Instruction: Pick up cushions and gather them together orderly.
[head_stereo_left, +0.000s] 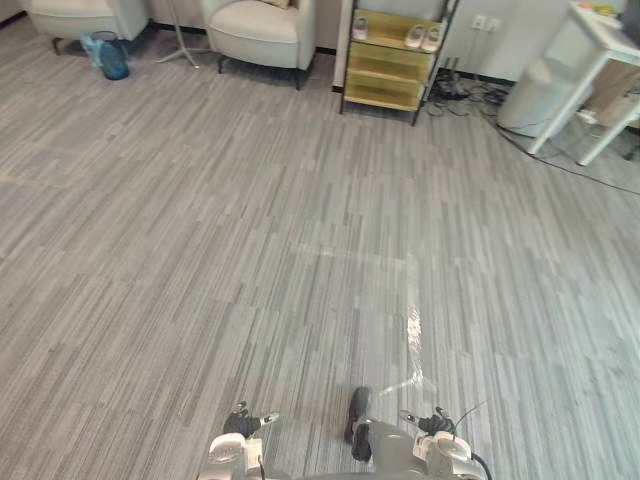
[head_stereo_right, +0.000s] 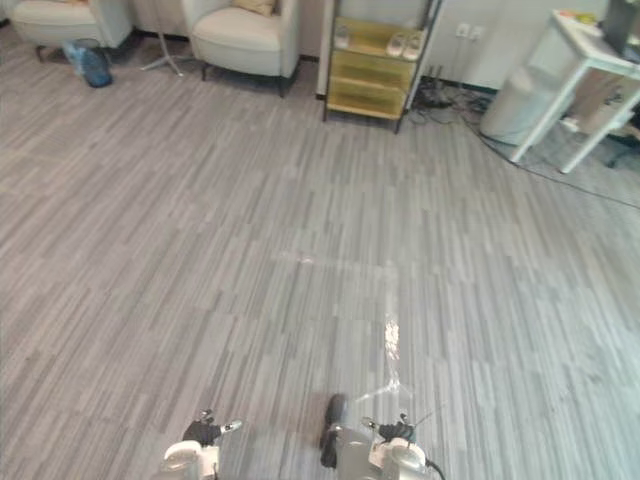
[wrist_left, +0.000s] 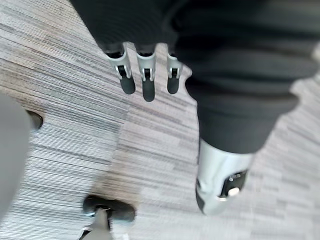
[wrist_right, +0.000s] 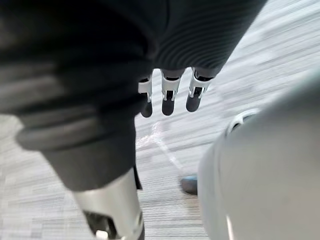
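Cushion (head_stereo_right: 255, 6), tan, sits on far armchair (head_stereo_right: 235, 35), well apart from the robot. Likely soft, light and squashy; best taken broadly across an edge. Left hand (wrist_left: 145, 80) and right hand (wrist_right: 170, 95) hang straight and empty over floor (head_stereo_left: 300, 250).

Grey striped floor (head_stereo_left: 250, 250) runs wide and bare thru the middle, just one shiny streak (head_stereo_left: 414, 335) on it near the front. Far edge, L to R: cream armchair (head_stereo_left: 75, 15), blue bin (head_stereo_left: 112, 55) just beside it, thin stand w/ spread feet (head_stereo_left: 182, 50), 2nd cream armchair (head_stereo_left: 262, 35), then a yellow shelf unit (head_stereo_left: 385, 65). Cables (head_stereo_left: 460, 90) tangle on the floor next to the unit. Far right corner: white round bin (head_stereo_left: 535, 95) touching a leg of the white table (head_stereo_left: 600, 30).
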